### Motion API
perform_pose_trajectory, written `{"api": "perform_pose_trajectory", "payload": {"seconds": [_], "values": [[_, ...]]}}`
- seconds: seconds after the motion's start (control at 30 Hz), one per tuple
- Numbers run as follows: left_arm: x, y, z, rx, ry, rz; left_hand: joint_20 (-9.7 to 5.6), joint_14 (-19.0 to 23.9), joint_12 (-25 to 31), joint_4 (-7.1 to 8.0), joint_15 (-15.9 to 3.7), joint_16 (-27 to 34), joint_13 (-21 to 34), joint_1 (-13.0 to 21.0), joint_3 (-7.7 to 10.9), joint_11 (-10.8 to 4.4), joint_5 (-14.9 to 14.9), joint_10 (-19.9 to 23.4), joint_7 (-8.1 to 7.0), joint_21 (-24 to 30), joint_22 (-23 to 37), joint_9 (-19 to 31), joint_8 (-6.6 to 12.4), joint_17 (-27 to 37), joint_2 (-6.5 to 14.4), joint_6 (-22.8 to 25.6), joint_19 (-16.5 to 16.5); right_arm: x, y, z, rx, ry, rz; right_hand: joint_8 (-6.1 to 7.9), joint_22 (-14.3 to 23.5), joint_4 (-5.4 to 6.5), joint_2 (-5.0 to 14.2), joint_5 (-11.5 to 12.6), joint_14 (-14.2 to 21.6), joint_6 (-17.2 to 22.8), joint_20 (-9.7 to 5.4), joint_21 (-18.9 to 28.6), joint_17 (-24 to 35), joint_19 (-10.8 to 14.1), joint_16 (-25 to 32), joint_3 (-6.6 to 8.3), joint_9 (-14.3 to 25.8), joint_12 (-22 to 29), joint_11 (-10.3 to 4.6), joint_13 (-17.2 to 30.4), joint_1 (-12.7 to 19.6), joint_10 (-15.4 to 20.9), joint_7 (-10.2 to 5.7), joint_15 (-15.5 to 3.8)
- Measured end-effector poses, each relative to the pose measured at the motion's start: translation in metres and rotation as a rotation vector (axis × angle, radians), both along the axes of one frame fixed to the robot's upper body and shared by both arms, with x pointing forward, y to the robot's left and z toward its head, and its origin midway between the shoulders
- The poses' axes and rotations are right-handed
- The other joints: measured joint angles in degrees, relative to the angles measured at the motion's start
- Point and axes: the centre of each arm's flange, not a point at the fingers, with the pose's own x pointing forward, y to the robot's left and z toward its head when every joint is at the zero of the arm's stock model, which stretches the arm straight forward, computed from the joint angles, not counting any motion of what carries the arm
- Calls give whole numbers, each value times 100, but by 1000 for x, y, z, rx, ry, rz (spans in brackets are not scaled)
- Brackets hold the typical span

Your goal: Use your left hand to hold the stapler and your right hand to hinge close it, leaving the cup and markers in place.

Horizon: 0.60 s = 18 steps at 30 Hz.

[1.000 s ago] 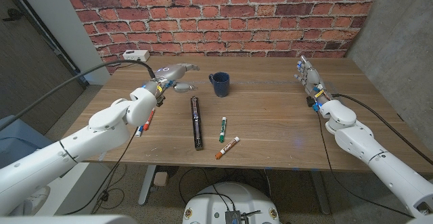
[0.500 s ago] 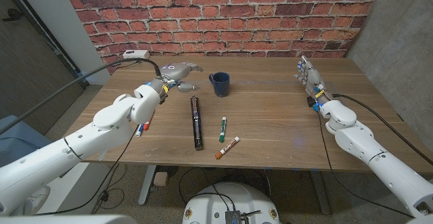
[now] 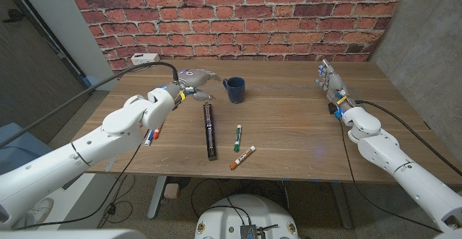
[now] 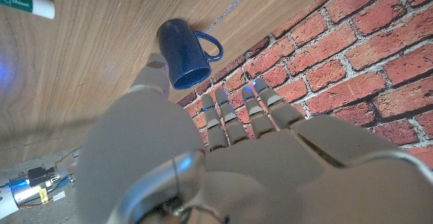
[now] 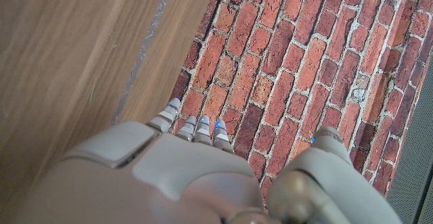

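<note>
Above the tabletop, the empty left robot hand, fingers seemingly spread, nears the opened-flat stapler beside the cup; next, lower and hold it.

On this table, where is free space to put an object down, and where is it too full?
Bare wood lies between the blue cup and the right robot hand, and along the front edge right of the orange marker. It is crowded on the left: the opened stapler, the green marker, the markers under the left arm and the left robot hand.
</note>
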Motion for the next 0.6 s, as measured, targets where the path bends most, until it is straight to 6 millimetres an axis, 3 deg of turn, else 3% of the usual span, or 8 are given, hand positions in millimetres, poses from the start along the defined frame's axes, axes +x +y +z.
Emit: {"api": "perform_pose_trajectory", "payload": {"seconds": [0.53, 0.6], "values": [[1, 0, 5, 92, 11, 52, 0, 0, 18, -26, 0, 0, 34, 47, 26, -11, 0, 72, 0, -38, 1, 1, 0, -26, 16, -1, 0, 2, -2, -1, -1, 10, -10, 0, 0, 0, 0, 0, 0, 0, 0, -43, -28, 0, 0, 0, 0, 0, 0, 0, 0, 0, 0, 0], [2, 0, 4, 101, 15, 54, -4, 0, 18, 24, 0, 0, 52, 44, -24, -11, 0, 71, 0, -44, 1, 1, 0, -26, 15, -1, -4, 2, -1, -1, 0, 11, -9, 0, 0, 0, 0, 0, 0, 0, 2, -43, -27, 2, 0, 0, 0, 0, 0, 0, 0, 0, 0, 0]]}}
